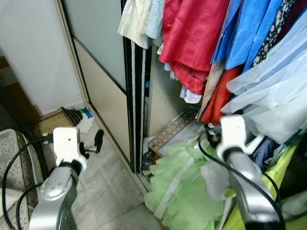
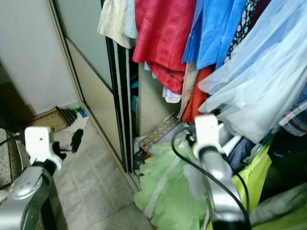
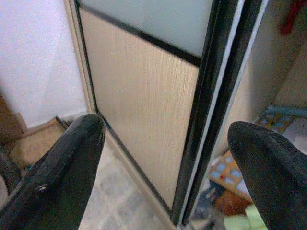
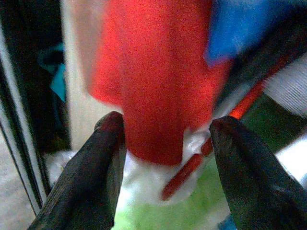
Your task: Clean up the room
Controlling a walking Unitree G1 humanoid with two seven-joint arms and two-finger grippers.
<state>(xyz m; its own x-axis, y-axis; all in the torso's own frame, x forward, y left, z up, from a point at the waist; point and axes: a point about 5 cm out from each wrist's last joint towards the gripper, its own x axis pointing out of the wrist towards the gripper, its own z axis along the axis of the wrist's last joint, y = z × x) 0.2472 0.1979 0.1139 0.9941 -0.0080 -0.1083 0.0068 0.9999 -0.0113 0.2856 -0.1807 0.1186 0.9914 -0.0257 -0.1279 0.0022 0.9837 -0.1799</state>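
Observation:
A wardrobe stands open with hanging clothes: a red satin garment (image 1: 192,33), blue shirts (image 1: 249,28), a pale sheer garment (image 1: 278,86) and an orange-red one (image 1: 220,96). A heap of light green fabric (image 1: 182,187) lies on the wardrobe floor and spills onto the tiles. My right gripper (image 4: 168,143) is open above that heap, its fingers (image 4: 96,172) pointing at the orange-red garment (image 4: 153,86) without touching it. My left gripper (image 3: 168,158) is open and holds nothing; it hovers over the tiles and faces the sliding door (image 3: 144,105).
The sliding door (image 1: 103,91) with its black frame edge (image 1: 134,105) stands between the arms. A colourful patterned board (image 1: 172,132) leans inside the wardrobe. Yellow-green cloth (image 1: 273,177) lies at right. A brown mat (image 1: 53,122) and a rug (image 1: 9,143) lie at left.

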